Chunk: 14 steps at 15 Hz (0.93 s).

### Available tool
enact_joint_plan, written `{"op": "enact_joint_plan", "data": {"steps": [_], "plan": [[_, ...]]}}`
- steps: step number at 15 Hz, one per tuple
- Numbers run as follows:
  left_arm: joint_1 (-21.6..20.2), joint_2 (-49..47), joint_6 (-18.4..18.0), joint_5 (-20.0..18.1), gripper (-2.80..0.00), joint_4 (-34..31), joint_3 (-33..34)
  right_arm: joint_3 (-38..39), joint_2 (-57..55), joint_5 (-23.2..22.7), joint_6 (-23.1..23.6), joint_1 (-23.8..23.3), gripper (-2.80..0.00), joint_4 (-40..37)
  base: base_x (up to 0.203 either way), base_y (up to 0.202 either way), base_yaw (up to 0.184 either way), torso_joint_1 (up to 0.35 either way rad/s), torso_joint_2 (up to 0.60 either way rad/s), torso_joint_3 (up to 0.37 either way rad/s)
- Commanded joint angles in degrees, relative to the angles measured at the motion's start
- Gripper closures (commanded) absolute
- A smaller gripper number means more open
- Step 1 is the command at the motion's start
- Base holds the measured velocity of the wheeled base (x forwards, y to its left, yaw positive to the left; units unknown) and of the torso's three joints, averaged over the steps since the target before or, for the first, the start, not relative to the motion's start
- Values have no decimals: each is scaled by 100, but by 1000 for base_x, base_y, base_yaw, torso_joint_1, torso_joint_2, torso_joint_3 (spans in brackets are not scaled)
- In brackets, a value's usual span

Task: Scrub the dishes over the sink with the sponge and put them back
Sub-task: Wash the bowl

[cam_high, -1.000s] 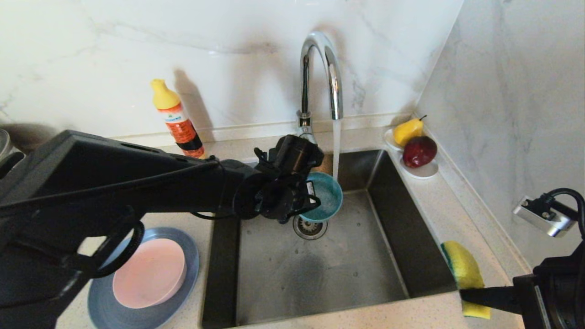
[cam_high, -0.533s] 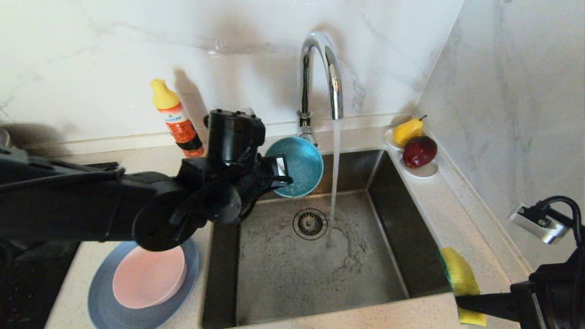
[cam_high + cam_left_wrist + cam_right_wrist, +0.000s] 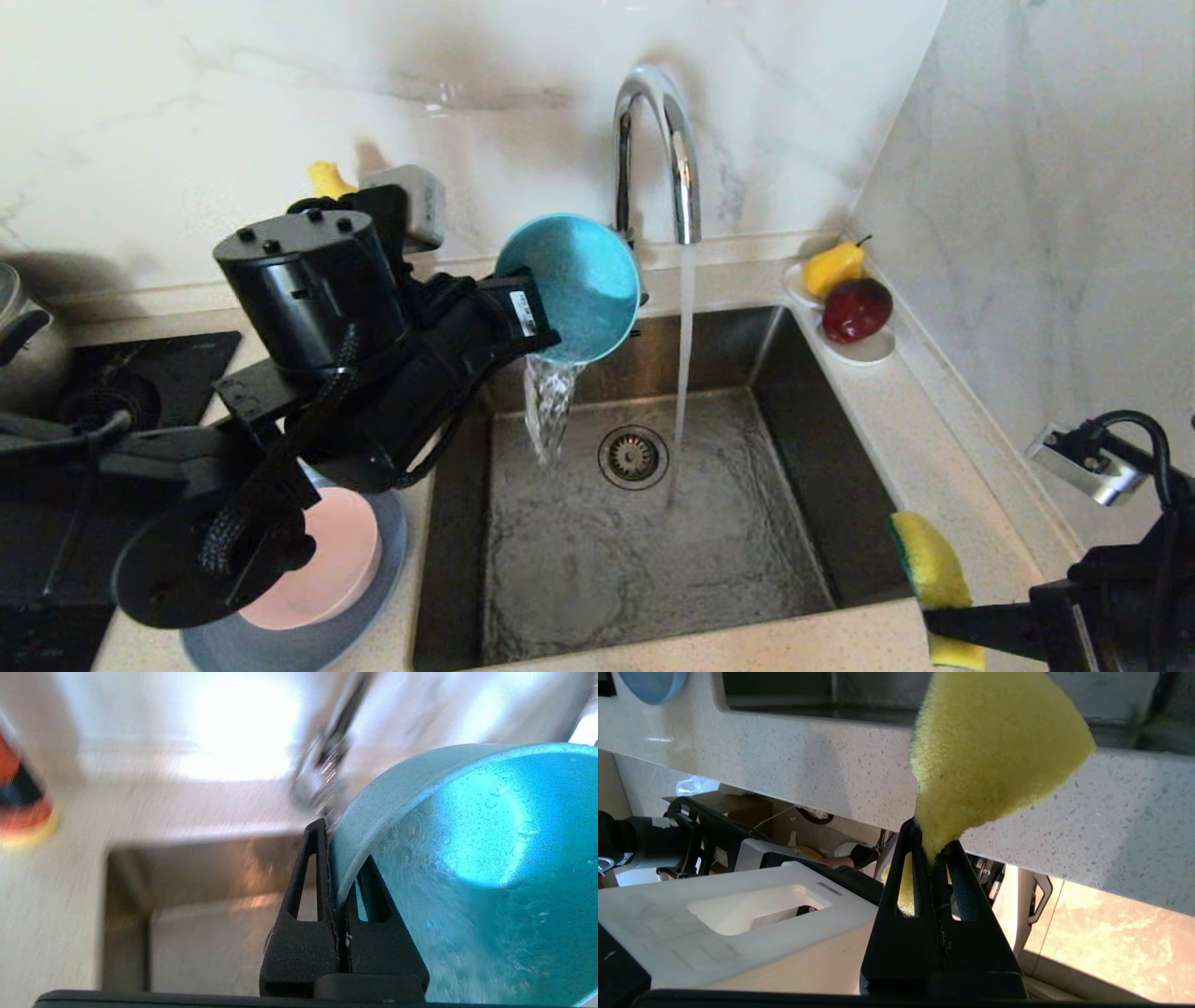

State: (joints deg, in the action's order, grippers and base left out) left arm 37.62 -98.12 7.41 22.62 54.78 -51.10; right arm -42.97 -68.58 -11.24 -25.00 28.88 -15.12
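Orange bottle [image 3: 327, 177] mostly hidden behind left arm, blue-grey plate [image 3: 308, 644] partly covered, steel pot [image 3: 28, 336] cut off.

Bowl [image 3: 317, 558] on plate [image 3: 280, 644], left of sink [image 3: 840, 495].

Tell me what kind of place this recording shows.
Most likely a home kitchen counter: a steel sink under a running chrome tap, marble-look wall tiles, and a dark cooktop with a pot beside it.
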Motion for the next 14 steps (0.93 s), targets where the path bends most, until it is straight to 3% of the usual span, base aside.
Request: {"op": "enact_joint_plan", "data": {"steps": [1, 6, 10, 14], "plan": [[0, 36, -226, -259, 0, 1119, 432, 8, -85, -10, -14, 4, 0, 34, 0, 0, 0, 0, 0, 0], [-61, 62, -515, -440, 0, 2302, 653, 26, -156, -19, -14, 4, 0, 44, 0, 0, 0, 0, 0, 0], [-138, 191, -789, -878, 0, 3178, 1017, 26, -165, -45, -13, 4, 0, 44, 0, 0, 0, 0, 0, 0], [-141, 384, -802, -900, 0, 3267, 1076, -18, -270, -54, -14, 21, 0, 53, 0, 0, 0, 0, 0, 0]]}}
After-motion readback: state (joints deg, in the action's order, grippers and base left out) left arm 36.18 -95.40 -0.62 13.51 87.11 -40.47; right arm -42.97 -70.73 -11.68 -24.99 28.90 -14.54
